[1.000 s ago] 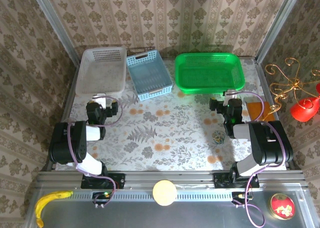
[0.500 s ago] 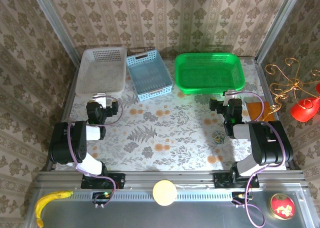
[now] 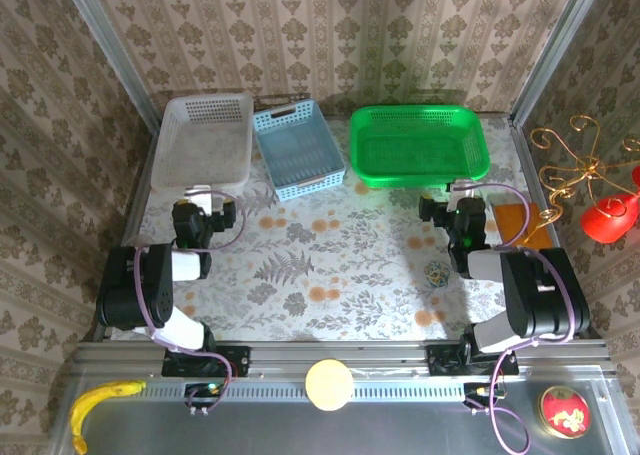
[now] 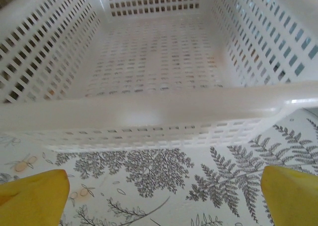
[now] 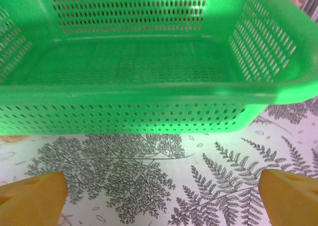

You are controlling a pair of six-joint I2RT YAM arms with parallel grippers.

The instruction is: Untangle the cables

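My left gripper (image 4: 159, 198) has its yellow fingers wide apart, facing the white slotted plastic basket (image 4: 149, 107). My right gripper (image 5: 159, 196) gapes too, facing the green slotted plastic basket (image 5: 149, 92). The small bundle of thin cables (image 3: 437, 271) lies on the flowery table (image 3: 330, 255), just left of my right arm.

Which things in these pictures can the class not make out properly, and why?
1. Small tangle of thin cables, top view: too small to count the cords or trace their crossings.
2. Flat orange object, top view: partly hidden behind the right arm.
3. Yellow fingers, left wrist view, and orange-yellow fingers, right wrist view: cut off by the bottom edge.
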